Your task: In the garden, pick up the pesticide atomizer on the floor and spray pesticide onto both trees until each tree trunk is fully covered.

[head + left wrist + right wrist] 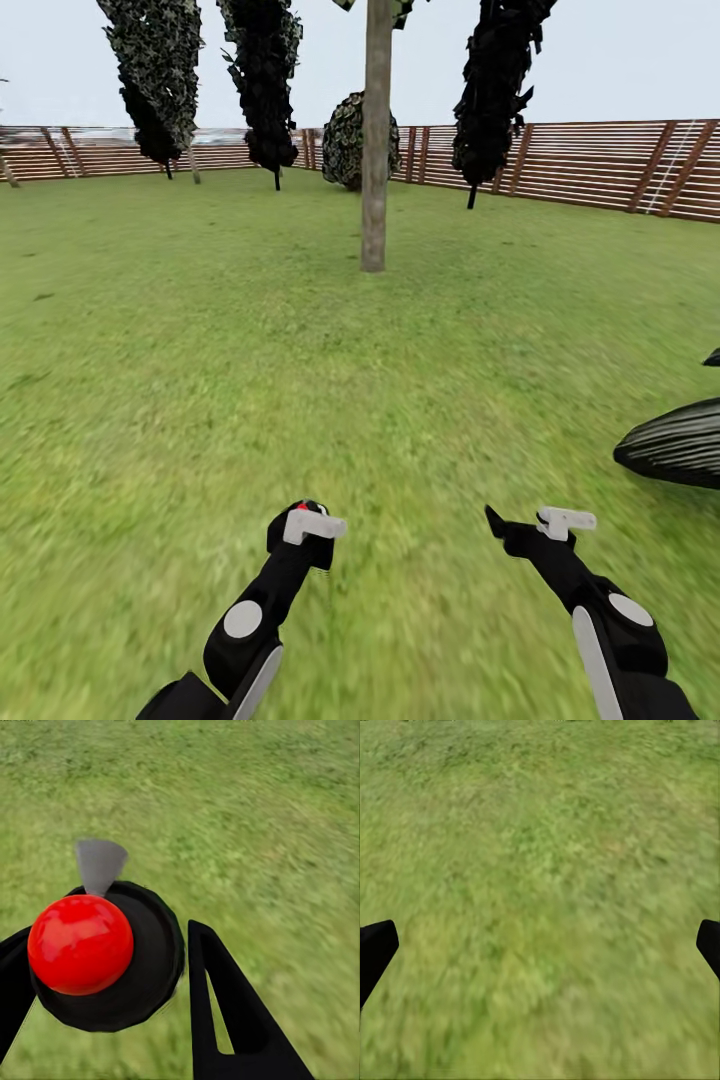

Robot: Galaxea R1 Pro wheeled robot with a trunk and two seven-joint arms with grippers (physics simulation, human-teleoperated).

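— Green grass lawn (200, 350) all round, blurred under both arms. Left gripper (303, 522)?

— Jaws clenched on the dark, round-bodied pesticide atomizer with a red ball-shaped top (150, 960). Black fingers (225, 1020) pressed to either side of it, a grey wedge (99, 862) poking out beyond the red ball. Held above the grass, toward the near edge of the lawn.

— And the right gripper (508, 530)?

— Jaws released, spread wide apart, over bare grass.

— Thick, straight grey-brown tree trunk (374, 150)?

— Upright, straight ahead, well apart from both grippers and nearer the far edge of the lawn.

— Behind it?

— Horizontal-slat wooden fence (580, 165) along the far edge, with dark leafy bushes on thin stems (265, 80) in front.

— Off to the right?

— Dark ribbed rounded shape (675, 445), low over the grass. Hard to tell what.
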